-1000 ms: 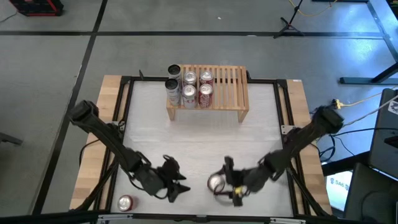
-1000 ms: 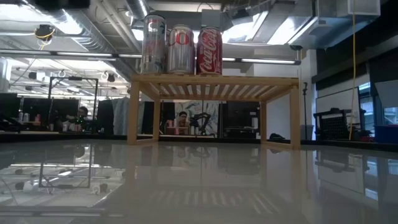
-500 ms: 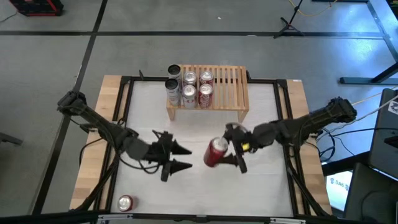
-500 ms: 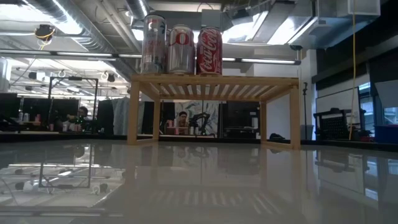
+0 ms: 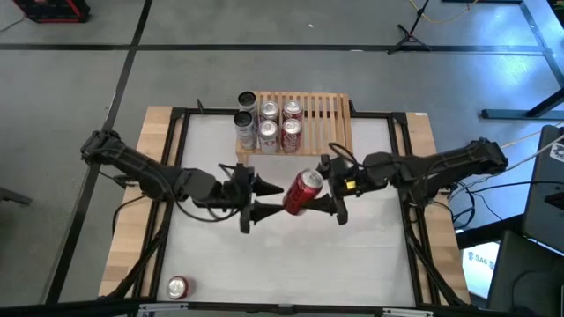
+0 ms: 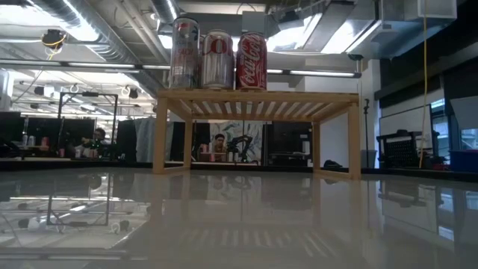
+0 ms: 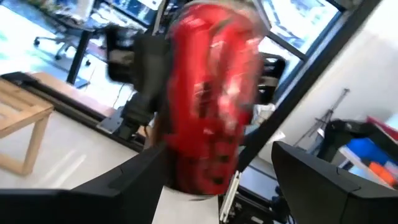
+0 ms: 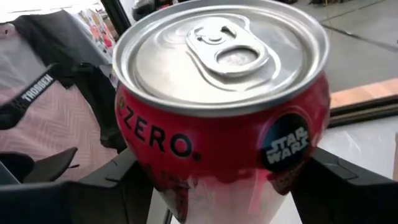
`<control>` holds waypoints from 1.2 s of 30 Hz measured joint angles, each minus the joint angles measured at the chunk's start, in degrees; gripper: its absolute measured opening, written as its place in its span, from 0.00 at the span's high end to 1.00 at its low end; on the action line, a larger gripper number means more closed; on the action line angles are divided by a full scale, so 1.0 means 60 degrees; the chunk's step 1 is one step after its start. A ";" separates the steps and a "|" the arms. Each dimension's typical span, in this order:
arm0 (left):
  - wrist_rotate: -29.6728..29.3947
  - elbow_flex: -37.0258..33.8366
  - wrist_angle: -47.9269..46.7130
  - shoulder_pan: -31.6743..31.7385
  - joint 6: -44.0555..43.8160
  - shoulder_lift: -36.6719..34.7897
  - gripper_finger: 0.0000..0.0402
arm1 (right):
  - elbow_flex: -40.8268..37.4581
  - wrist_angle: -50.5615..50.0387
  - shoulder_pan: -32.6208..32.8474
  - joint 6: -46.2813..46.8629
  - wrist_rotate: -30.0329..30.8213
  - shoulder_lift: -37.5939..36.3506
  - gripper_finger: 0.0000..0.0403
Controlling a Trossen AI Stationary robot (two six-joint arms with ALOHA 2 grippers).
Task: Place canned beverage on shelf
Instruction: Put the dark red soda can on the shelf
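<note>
Right pincer is clamped on a red can, holding it tilted above the middle of the worktop, just in front of the shelf. In the right wrist view the can fills the picture, silver top and pull tab toward the camera, "ZERO" and a Star Wars badge on its side, a dark finger on each side of it. Left pincer sits just beside the can on the other side, its two fingers spread apart and pointing at it; cannot tell if they touch it. In the left wrist view the can stands blurred between the left fingers, with the right arm's pincer behind it. The shelf is a pale wood slatted rack at the far edge of the worktop; four cans stand on its left part, two more stand at its left end, its right part bare slats. The low view shows three cans upright on the shelf top. Another red can stands near the worktop's front left corner, well apart from both arms.
</note>
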 joint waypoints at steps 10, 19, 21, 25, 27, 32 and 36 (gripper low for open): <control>0.0125 0.0007 -0.0042 0.0196 0.0070 0.0297 0.30 | 0.0185 -0.0327 -0.0688 0.0148 -0.1093 0.0080 0.32; -0.0370 0.0004 -0.0403 0.0210 0.0209 0.0714 0.30 | 0.0185 -0.0509 -0.0731 0.0352 -0.1580 0.0240 0.32; -0.0469 0.0004 -0.0282 0.0203 0.0290 0.0696 0.30 | 0.0185 -0.0343 -0.0735 0.0456 -0.1572 0.0240 0.32; -0.0425 0.0004 -0.0145 0.0208 0.0296 0.0699 0.30 | 0.0188 -0.0353 -0.0731 0.0457 -0.1592 0.0230 0.32; -0.0304 0.0004 -0.0138 0.0210 0.0297 0.0699 0.30 | 0.0188 -0.0348 -0.0728 0.0455 -0.1611 0.0256 0.32; -0.0127 0.0004 -0.0185 0.0215 0.0250 0.0699 0.29 | 0.0198 -0.0323 -0.0728 0.0459 -0.1670 0.0354 0.32; 0.0014 0.0004 -0.0208 0.0287 0.0290 0.0696 0.20 | 0.0199 -0.0019 -0.0724 0.0456 -0.1677 0.0591 0.32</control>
